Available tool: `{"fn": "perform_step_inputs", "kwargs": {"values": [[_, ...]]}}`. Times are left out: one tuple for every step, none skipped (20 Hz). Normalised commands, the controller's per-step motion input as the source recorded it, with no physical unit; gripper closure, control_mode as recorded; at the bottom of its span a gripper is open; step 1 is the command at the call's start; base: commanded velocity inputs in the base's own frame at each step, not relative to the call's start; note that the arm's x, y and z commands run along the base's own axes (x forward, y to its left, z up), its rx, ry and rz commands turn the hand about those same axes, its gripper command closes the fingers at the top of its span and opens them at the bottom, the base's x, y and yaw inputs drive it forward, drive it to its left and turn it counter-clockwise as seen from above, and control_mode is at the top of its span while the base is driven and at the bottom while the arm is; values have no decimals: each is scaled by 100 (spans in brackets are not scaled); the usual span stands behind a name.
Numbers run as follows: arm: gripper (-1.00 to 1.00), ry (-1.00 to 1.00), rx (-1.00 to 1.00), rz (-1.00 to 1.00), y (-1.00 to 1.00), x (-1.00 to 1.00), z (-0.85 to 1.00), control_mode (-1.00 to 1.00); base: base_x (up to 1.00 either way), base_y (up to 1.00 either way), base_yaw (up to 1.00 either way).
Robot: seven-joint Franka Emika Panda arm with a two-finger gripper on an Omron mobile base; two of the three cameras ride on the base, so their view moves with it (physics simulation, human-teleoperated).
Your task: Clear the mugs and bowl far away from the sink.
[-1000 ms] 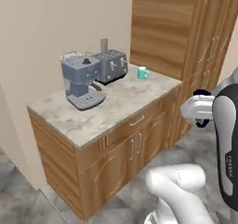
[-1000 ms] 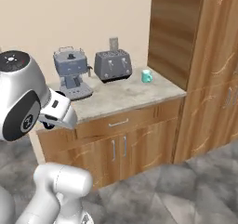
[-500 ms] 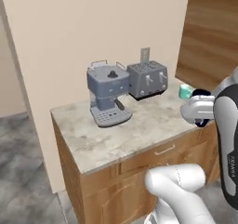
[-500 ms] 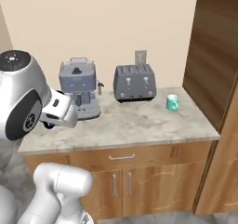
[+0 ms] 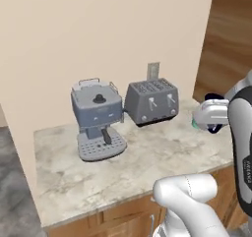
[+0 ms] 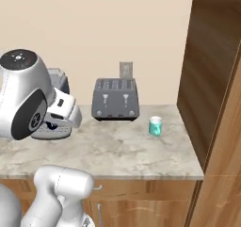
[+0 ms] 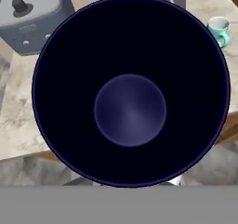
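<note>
Countertop [image 6: 117,150]: one teal mug [image 6: 155,126]

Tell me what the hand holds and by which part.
Seemingly the dark navy bowl, its underside facing the camera; the hold point is hidden behind it.

1 teal mug [image 6: 155,126], 1 toaster [image 6: 115,99], 1 coffee mach. [image 5: 97,118], 1 dark bowl [image 7: 130,92].

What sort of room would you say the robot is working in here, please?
Most likely a home kitchen: a marble-look counter over wooden cabinets carries a grey espresso machine, a four-slot toaster and a teal mug, with a tall wood-panelled cupboard alongside.
</note>
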Motion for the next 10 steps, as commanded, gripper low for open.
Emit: {"fn": "perform_step_inputs", "kwargs": {"values": [[100,0,0,0,0,0,0,100,100,-67,27],[100,0,0,0,0,0,0,100,100,-83,31],[100,0,0,0,0,0,0,100,100,-90,38],[100,0,0,0,0,0,0,100,100,-84,41],[100,0,0,0,0,0,0,100,100,-82,42],[100,0,0,0,0,0,0,100,100,-84,42],[100,0,0,0,0,0,0,100,100,-86,45],[100,0,0,0,0,0,0,100,100,-84,45],[100,0,0,0,0,0,0,100,100,-82,47],[100,0,0,0,0,0,0,100,100,-81,47]]}}
